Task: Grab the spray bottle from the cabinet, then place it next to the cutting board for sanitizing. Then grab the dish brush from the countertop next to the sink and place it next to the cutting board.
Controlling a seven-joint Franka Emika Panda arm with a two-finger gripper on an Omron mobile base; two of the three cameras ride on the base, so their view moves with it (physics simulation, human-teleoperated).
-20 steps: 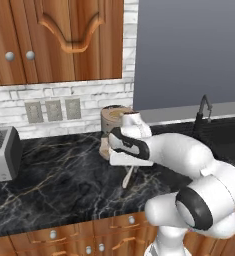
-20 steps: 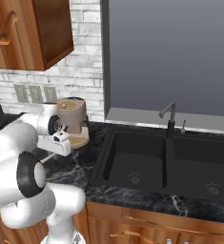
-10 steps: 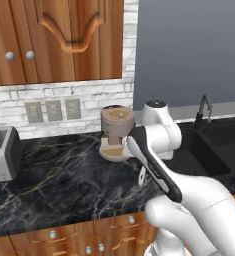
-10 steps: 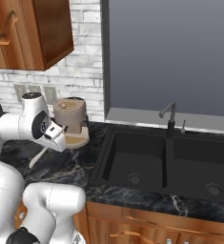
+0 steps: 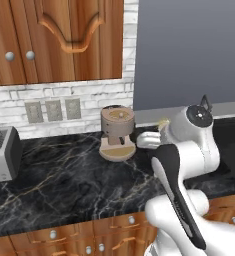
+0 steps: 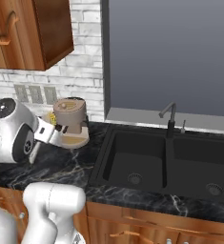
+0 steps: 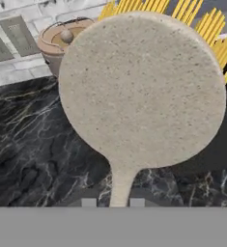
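The arm is reaching out over the countertop (image 5: 64, 175), and the gripper (image 7: 112, 202) is holding the brush (image 7: 141, 91) up off the stone. In the hand view the two light grey finger tips are sitting tight on either side of the thin pale handle, one to each flank, so the pincer is nearly closed and gripping that stem. The round speckled back of the brush head is looming large there, with yellow bristles fanning out behind its top and right edge.

From the left base view a sliver of those yellow bristles (image 5: 162, 122) is peeking out just above the white hand, close beside the coffee machine (image 5: 117, 131). From the right base view the same yellow bit (image 6: 52, 117) is showing between the wrist and the machine (image 6: 70, 120). Whether brush and machine are touching, I cannot tell.

One coffee machine is standing on the counter, tan and round. One toaster (image 5: 3, 155) is sitting at the far left edge. Three outlet plates (image 5: 53, 110) are lined up on the white brick wall behind. Above them the cabinet (image 5: 54, 37) is hanging with its doors shut, two round knobs (image 5: 20, 56) side by side on the left pair.

To the right a black double sink (image 6: 166, 164) is sunk into the counter, two basins, each with one drain, and one dark faucet (image 6: 168, 114) is rising behind the divider, with a small upright piece beside it.
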